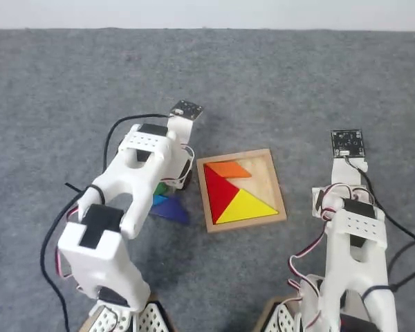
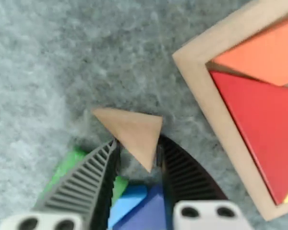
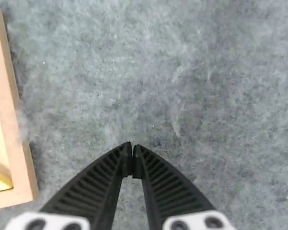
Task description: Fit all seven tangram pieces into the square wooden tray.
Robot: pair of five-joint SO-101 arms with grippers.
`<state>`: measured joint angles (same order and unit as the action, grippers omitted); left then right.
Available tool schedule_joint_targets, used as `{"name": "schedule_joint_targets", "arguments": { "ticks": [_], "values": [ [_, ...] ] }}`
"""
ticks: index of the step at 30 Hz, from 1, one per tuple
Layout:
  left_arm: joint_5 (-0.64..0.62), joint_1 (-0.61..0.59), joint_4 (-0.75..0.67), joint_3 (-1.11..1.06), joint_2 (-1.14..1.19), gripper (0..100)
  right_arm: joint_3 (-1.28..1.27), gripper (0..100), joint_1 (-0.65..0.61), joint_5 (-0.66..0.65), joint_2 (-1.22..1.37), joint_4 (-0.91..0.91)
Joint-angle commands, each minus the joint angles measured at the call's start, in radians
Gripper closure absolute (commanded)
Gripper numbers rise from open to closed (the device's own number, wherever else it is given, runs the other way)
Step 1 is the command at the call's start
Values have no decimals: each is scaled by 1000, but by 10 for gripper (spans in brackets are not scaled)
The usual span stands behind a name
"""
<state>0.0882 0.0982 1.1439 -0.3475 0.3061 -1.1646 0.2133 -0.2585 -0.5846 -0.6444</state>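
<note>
1. Pinching a tan triangle (image 2: 129,127) by two edges, the left gripper (image 2: 137,143) holds it just beside the tray (image 2: 197,81).
2. Thin, stiff and light, the wood should slip unless squeezed across flat edges, not the point.
3. Farther off, the right gripper (image 3: 132,155) rests clenched on nothing.

Tray (image 1: 234,155) mid-worktop (image 1: 297,83), between my arms | inside: parallelogram (image 1: 228,169) at far edge, large triangle (image 1: 218,192) along left side, second large triangle (image 1: 245,207) along near side | small triangle (image 2: 132,132) just left of tray, pinched by my left fingers (image 2: 93,177) | loose pieces (image 1: 169,206) under my left wrist | right fingers (image 3: 105,182) pressed together over worktop, right of tray
</note>
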Motion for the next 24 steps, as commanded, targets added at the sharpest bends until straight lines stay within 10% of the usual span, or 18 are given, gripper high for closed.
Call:
{"name": "schedule_joint_targets", "arguments": {
  "ticks": [1,24],
  "values": [
    [-9,-28,11,77,32,876,8,990,-7,-11,2,22],
    [-9,-32,8,206,63,797,8,990,-8,-11,2,22]
  ]
}}
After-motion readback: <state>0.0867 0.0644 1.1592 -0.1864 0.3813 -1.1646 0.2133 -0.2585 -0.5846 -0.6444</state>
